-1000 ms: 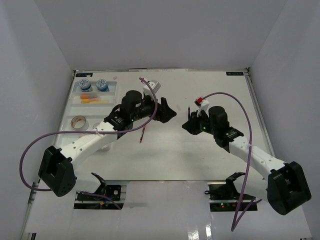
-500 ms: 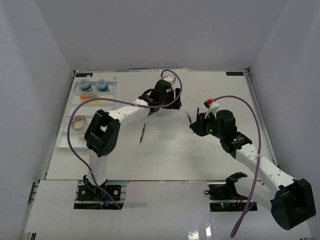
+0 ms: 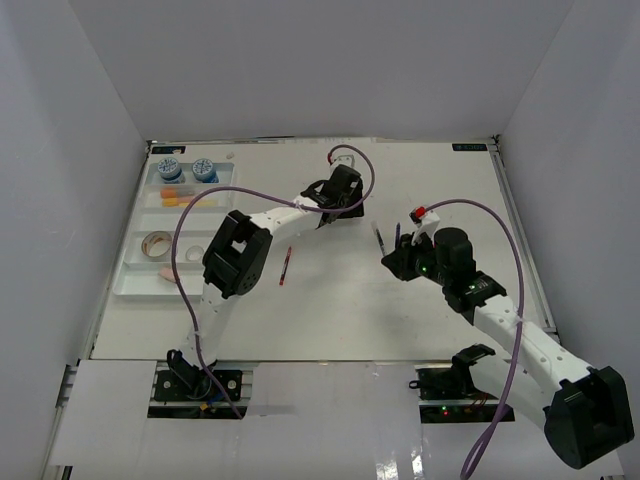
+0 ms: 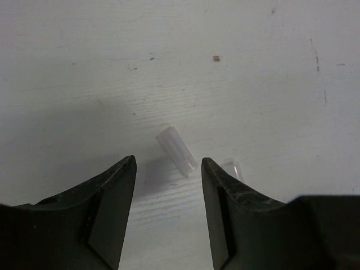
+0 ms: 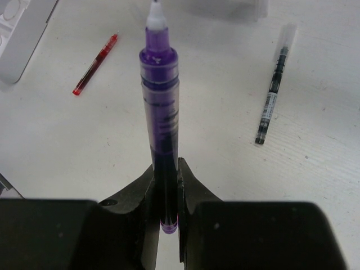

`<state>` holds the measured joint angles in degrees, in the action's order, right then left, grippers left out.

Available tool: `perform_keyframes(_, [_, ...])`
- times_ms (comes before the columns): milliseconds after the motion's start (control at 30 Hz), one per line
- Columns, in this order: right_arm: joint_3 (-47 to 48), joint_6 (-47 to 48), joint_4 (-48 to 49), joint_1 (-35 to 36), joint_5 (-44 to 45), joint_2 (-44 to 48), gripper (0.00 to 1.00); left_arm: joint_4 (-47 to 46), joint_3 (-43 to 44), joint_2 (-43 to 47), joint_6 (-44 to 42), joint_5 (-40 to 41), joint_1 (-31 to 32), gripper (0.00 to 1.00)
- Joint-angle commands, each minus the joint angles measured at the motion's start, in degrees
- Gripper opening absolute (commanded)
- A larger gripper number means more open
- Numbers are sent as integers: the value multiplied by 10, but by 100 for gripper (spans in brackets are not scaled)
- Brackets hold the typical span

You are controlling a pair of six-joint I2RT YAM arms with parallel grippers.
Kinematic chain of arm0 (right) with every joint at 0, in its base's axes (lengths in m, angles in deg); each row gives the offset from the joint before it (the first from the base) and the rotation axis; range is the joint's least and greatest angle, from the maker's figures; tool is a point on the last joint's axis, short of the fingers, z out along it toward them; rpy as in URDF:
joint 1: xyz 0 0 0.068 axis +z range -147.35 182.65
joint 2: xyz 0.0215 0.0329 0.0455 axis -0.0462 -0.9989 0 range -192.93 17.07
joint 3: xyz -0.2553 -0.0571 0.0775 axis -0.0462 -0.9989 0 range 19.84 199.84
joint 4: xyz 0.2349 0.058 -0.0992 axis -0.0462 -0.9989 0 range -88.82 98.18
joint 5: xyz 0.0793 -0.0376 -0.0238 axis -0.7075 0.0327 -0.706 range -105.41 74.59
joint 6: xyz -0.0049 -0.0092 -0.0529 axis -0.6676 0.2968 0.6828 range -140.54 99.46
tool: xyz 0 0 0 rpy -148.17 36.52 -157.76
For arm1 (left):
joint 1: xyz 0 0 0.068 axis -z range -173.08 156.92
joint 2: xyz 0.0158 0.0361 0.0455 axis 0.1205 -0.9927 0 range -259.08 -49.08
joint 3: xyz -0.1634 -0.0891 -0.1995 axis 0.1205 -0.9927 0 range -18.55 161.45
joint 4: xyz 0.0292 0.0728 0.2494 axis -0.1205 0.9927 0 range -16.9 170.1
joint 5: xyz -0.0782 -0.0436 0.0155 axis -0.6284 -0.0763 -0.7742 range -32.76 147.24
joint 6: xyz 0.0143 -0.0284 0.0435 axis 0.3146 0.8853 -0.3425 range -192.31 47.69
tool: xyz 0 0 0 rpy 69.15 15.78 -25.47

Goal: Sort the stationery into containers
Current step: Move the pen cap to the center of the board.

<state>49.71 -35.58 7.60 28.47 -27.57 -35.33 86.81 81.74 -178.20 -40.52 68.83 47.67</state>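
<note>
My right gripper (image 5: 167, 180) is shut on a purple pen (image 5: 159, 112), held off the table with its white tip pointing away; it also shows in the top view (image 3: 397, 238). A dark pen (image 5: 273, 95) lies to its right and a red pen (image 5: 94, 63) to its left on the table. My left gripper (image 4: 167, 169) is open and empty, low over a small clear pen cap (image 4: 177, 151), with a second clear piece (image 4: 233, 169) beside the right finger. In the top view the left gripper (image 3: 330, 212) is stretched to the table's middle back.
The white tray (image 3: 135, 255) lies at far left, holding two blue-white tubs (image 3: 186, 169), orange and yellow erasers (image 3: 180, 197), a tan tape roll (image 3: 157, 243) and a pink eraser (image 3: 167, 275). The red pen (image 3: 286, 266) and dark pen (image 3: 378, 237) lie mid-table. White walls enclose the table.
My left arm has swung and stretched to the right toward the back middle. My right gripper has drawn slightly right with the purple pen, uncovering the dark pen on the table.
</note>
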Motion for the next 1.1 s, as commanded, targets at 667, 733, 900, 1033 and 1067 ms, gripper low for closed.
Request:
perform_keyframes(667, [-28, -3, 7, -4, -23, 53, 8, 6, 58, -69, -6, 84, 34, 42])
perform_keyframes(733, [-29, -4, 7, -3, -24, 55, 8, 8, 43, -62, -13, 87, 39, 40])
perform_keyframes(900, [-31, -4, 7, -4, -26, 56, 8, 8, -24, -26, -33, 68, 53, 32])
perform_keyframes(1033, [-34, -5, 7, -3, -23, 62, 8, 7, -91, 25, -44, 43, 56, 26])
perform_keyframes(1067, [-35, -5, 7, -4, -21, 63, 8, 7, -106, 35, -47, 41, 57, 26])
